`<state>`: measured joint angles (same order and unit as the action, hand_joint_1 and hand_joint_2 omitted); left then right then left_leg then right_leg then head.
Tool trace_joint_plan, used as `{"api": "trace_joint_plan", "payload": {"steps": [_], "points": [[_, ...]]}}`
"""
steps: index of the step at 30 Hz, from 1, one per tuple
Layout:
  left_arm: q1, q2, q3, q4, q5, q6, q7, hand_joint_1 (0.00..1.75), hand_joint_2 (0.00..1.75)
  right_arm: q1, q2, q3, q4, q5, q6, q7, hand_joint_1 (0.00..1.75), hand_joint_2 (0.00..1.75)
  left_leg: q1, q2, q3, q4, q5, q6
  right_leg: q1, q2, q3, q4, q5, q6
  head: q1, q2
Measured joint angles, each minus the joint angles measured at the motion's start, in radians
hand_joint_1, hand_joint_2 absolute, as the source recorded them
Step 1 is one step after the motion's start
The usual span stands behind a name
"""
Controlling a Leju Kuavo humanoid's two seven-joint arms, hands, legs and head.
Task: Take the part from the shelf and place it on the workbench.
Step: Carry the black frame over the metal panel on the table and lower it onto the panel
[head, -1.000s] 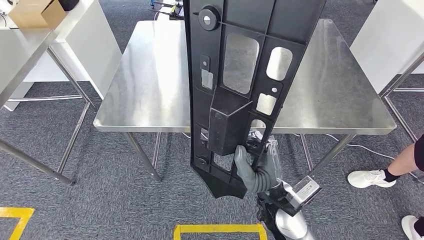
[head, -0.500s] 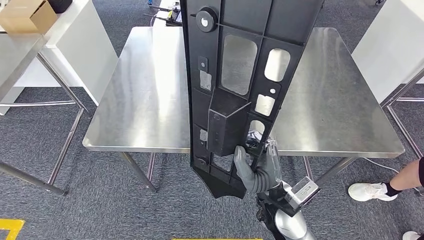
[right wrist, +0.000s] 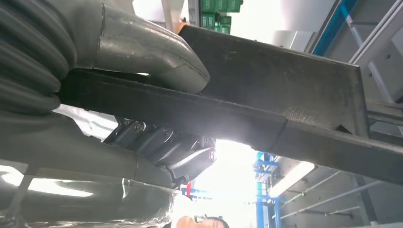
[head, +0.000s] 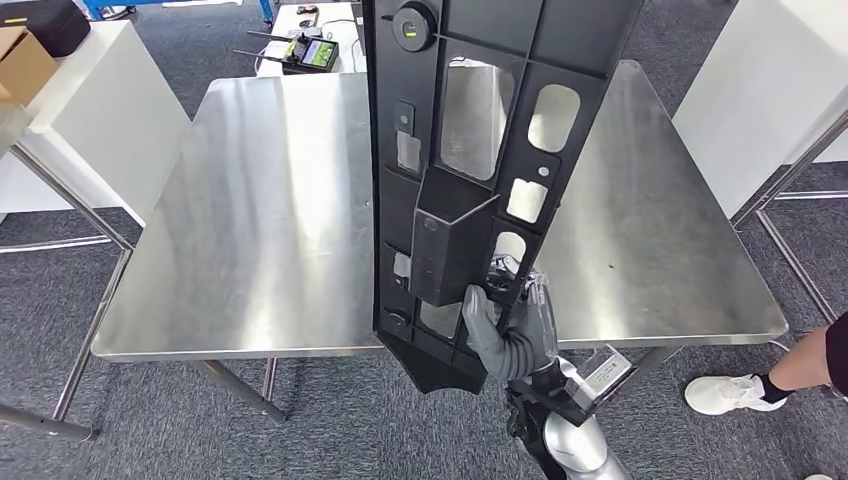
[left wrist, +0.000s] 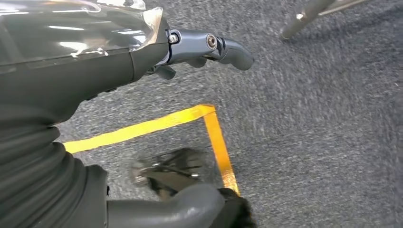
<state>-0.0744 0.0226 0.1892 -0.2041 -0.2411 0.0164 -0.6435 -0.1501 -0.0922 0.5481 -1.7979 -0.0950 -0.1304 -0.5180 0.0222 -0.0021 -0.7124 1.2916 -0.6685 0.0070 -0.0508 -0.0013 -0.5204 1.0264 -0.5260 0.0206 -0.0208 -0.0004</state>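
Note:
A long black plastic part (head: 480, 150) with several cut-outs stands upright in front of me, its top running out of the head view. My right hand (head: 510, 335) grips it near its lower end, thumb on the near face. The part's lower end hangs just past the near edge of the steel workbench (head: 260, 230). In the right wrist view the thumb (right wrist: 142, 47) presses on the part (right wrist: 285, 95) and the darker fingers wrap under it. My left hand (left wrist: 95, 61) hangs over grey carpet, fingers (left wrist: 223, 47) and thumb (left wrist: 180, 204) apart, holding nothing.
A white cabinet (head: 90, 110) stands left of the workbench and a white panel (head: 770, 90) to its right. A black device with antennas (head: 310, 52) lies beyond the far edge. A person's white shoe (head: 725, 392) is at the lower right. Yellow tape (left wrist: 209, 128) marks the carpet.
The whole view has shifted: the workbench is closer and larger, and the yellow floor tape has left the head view. My right hand holds the part the same way.

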Motion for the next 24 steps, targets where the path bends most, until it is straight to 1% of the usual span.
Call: {"api": "trace_joint_plan", "payload": {"steps": [1, 2, 3, 4, 5, 6, 7, 8, 9, 10, 11, 12, 13, 14, 15, 16, 17, 18, 19, 20, 21, 22, 24], "points": [[0.001, 0.0, 0.0, 0.0, 0.0, 0.0, 0.0, 0.0, 1.75, 0.0, 0.0, 0.0, 0.0, 0.0, 0.0, 0.0, 1.75, 1.75, -0.004, 0.001, -0.006, -0.05, 0.042, 0.008, 0.0, 0.001, 0.017, -0.001, -0.013, 0.0, 0.0, 0.0], [0.002, 0.0, 0.0, 0.0, 0.0, 0.0, 0.0, 0.0, 1.75, 0.0, 0.0, 0.0, 0.0, 0.0, 0.0, 0.0, 1.75, 1.75, -0.01, 0.002, -0.005, -0.115, 0.11, 0.018, 0.0, 0.002, 0.03, -0.002, -0.026, 0.002, 0.0, 0.0], [0.004, 0.001, 0.0, 0.001, 0.0, 0.001, 0.0, 0.0, 1.75, 0.001, 0.0, 0.0, 0.001, 0.0, 0.0, 0.001, 1.75, 1.75, -0.017, 0.001, -0.005, -0.169, 0.172, 0.028, 0.002, 0.006, 0.045, -0.003, -0.039, 0.007, -0.001, 0.0], [0.007, 0.002, 0.0, 0.002, 0.0, 0.002, 0.0, 0.0, 1.75, 0.001, 0.0, 0.0, 0.002, 0.0, 0.0, 0.001, 1.75, 1.75, -0.023, -0.003, -0.001, -0.206, 0.22, 0.037, 0.005, 0.008, 0.053, -0.006, -0.051, 0.013, -0.002, 0.0], [0.01, 0.002, 0.0, 0.002, 0.0, 0.003, 0.0, 0.0, 1.75, 0.002, 0.0, 0.0, 0.002, 0.0, 0.0, 0.003, 1.75, 1.75, -0.028, -0.007, 0.003, -0.225, 0.246, 0.045, 0.009, 0.012, 0.064, -0.006, -0.059, 0.02, -0.003, 0.0], [0.012, 0.003, 0.0, 0.003, 0.0, 0.003, 0.0, 0.0, 1.75, 0.001, 0.0, 0.0, 0.002, 0.0, 0.0, 0.004, 1.75, 1.75, -0.031, -0.011, 0.01, -0.228, 0.245, 0.049, 0.015, 0.015, 0.077, -0.008, -0.063, 0.028, -0.004, 0.0], [0.011, 0.002, 0.0, 0.003, 0.0, 0.003, 0.0, 0.0, 1.75, 0.0, 0.0, 0.0, 0.001, 0.0, 0.0, 0.004, 1.75, 1.75, -0.029, -0.015, 0.025, -0.234, 0.246, 0.053, 0.02, 0.015, 0.082, -0.007, -0.066, 0.033, -0.004, 0.0], [0.01, 0.001, 0.0, 0.003, 0.0, 0.003, -0.001, 0.0, 1.75, -0.002, 0.0, 0.0, 0.0, 0.0, 0.0, 0.004, 1.75, 1.75, -0.028, -0.016, 0.04, -0.241, 0.246, 0.056, 0.024, 0.015, 0.086, 0.007, -0.065, 0.035, -0.005, 0.0], [0.007, 0.0, 0.0, 0.002, -0.001, 0.003, -0.002, 0.0, 1.75, -0.006, -0.001, 0.0, -0.001, 0.0, 0.0, 0.004, 1.75, 1.75, -0.028, -0.016, 0.056, -0.246, 0.242, 0.059, 0.026, 0.014, 0.072, 0.036, -0.067, 0.035, -0.004, 0.0], [0.005, -0.001, 0.0, 0.002, -0.001, 0.003, -0.003, 0.0, 1.75, -0.009, -0.001, 0.0, -0.001, 0.0, 0.0, 0.004, 1.75, 1.75, -0.028, -0.018, 0.069, -0.251, 0.237, 0.063, 0.028, 0.012, 0.044, 0.083, -0.074, 0.031, -0.004, 0.0], [0.004, -0.001, 0.0, 0.002, -0.001, 0.003, -0.003, 0.0, 1.75, -0.011, -0.001, 0.0, -0.001, 0.0, 0.0, 0.006, 1.75, 1.75, -0.03, -0.019, 0.078, -0.253, 0.23, 0.066, 0.029, 0.011, 0.004, 0.143, -0.089, 0.024, -0.003, 0.0], [0.004, -0.001, 0.0, 0.002, -0.002, 0.003, -0.003, 0.0, 1.75, -0.012, -0.001, 0.001, -0.001, 0.001, 0.0, 0.009, 1.75, 1.75, -0.032, -0.02, 0.086, -0.253, 0.222, 0.07, 0.033, 0.011, -0.043, 0.2, -0.112, 0.017, -0.002, 0.0], [0.004, -0.001, 0.0, 0.002, -0.001, 0.005, -0.001, 0.0, 1.75, -0.013, -0.001, 0.001, -0.001, 0.013, -0.002, 0.019, 1.75, 1.75, -0.035, -0.022, 0.096, -0.253, 0.213, 0.072, 0.036, 0.011, -0.085, 0.238, -0.137, 0.012, -0.002, 0.0], [0.005, -0.002, 0.0, 0.002, 0.001, 0.011, 0.001, 0.0, 1.75, -0.017, 0.001, 0.005, 0.002, 0.046, -0.009, 0.037, 1.75, 1.75, -0.038, -0.025, 0.108, -0.253, 0.203, 0.074, 0.04, 0.011, -0.116, 0.25, -0.153, 0.01, -0.001, 0.0], [0.006, -0.003, 0.001, 0.002, 0.005, 0.02, 0.003, 0.0, 1.75, -0.03, 0.006, 0.013, 0.014, 0.112, -0.024, 0.062, 1.75, 1.75, -0.042, -0.028, 0.122, -0.253, 0.192, 0.076, 0.046, 0.011, -0.131, 0.227, -0.145, 0.013, 0.0, 0.0], [0.006, -0.005, 0.002, 0.002, 0.01, 0.03, 0.005, 0.0, 1.75, -0.051, 0.015, 0.026, 0.034, 0.198, -0.045, 0.089, 1.75, 1.75, -0.047, -0.03, 0.139, -0.253, 0.181, 0.077, 0.053, 0.011, -0.134, 0.179, -0.113, 0.018, 0.0, 0.0], [0.006, -0.01, 0.004, 0.003, 0.015, 0.039, 0.005, 0.0, 1.75, -0.078, 0.028, 0.044, 0.065, 0.295, -0.07, 0.115, 1.75, 1.75, -0.051, -0.03, 0.15, -0.254, 0.17, 0.078, 0.062, 0.013, -0.129, 0.122, -0.056, 0.021, 0.001, 0.0], [0.004, -0.016, 0.007, 0.004, 0.017, 0.044, 0.005, 0.0, 1.75, -0.109, 0.044, 0.066, 0.103, 0.39, -0.096, 0.139, 1.75, 1.75, -0.055, -0.031, 0.162, -0.253, 0.161, 0.078, 0.069, 0.016, -0.126, 0.071, 0.0, 0.019, -0.004, 0.0], [0.001, -0.021, 0.009, 0.004, 0.018, 0.046, 0.006, 0.0, 1.75, -0.141, 0.061, 0.091, 0.144, 0.477, -0.117, 0.163, 1.75, 1.75, -0.056, -0.032, 0.165, -0.252, 0.154, 0.078, 0.075, 0.017, -0.119, 0.038, 0.042, 0.009, -0.007, 0.0], [-0.003, -0.026, 0.01, 0.005, 0.016, 0.046, 0.008, 0.0, 1.75, -0.178, 0.079, 0.12, 0.188, 0.571, -0.134, 0.2, 1.75, 1.75, -0.055, -0.034, 0.165, -0.251, 0.151, 0.076, 0.078, 0.019, -0.117, 0.02, 0.071, -0.003, -0.011, 0.0], [-0.007, -0.029, 0.011, 0.005, 0.013, 0.045, 0.013, 0.0, 1.75, -0.221, 0.098, 0.152, 0.236, 0.674, -0.144, 0.25, 1.75, 1.75, -0.054, -0.035, 0.165, -0.25, 0.15, 0.073, 0.077, 0.018, -0.116, 0.015, 0.08, -0.014, -0.014, 0.0], [-0.01, -0.031, 0.012, 0.005, 0.009, 0.043, 0.02, 0.0, 1.75, -0.27, 0.119, 0.187, 0.289, 0.785, -0.144, 0.313, 1.75, 1.75, -0.049, -0.035, 0.161, -0.25, 0.15, 0.07, 0.078, 0.018, -0.111, 0.012, 0.086, -0.021, -0.012, 0.0], [-0.016, -0.036, 0.013, 0.005, 0.002, 0.039, 0.033, 0.0, 1.75, -0.368, 0.162, 0.249, 0.408, 0.985, -0.126, 0.43, 1.75, 1.75, -0.043, -0.034, 0.161, -0.253, 0.15, 0.064, 0.078, 0.019, -0.11, 0.01, 0.093, -0.024, -0.011, 0.0]]}}
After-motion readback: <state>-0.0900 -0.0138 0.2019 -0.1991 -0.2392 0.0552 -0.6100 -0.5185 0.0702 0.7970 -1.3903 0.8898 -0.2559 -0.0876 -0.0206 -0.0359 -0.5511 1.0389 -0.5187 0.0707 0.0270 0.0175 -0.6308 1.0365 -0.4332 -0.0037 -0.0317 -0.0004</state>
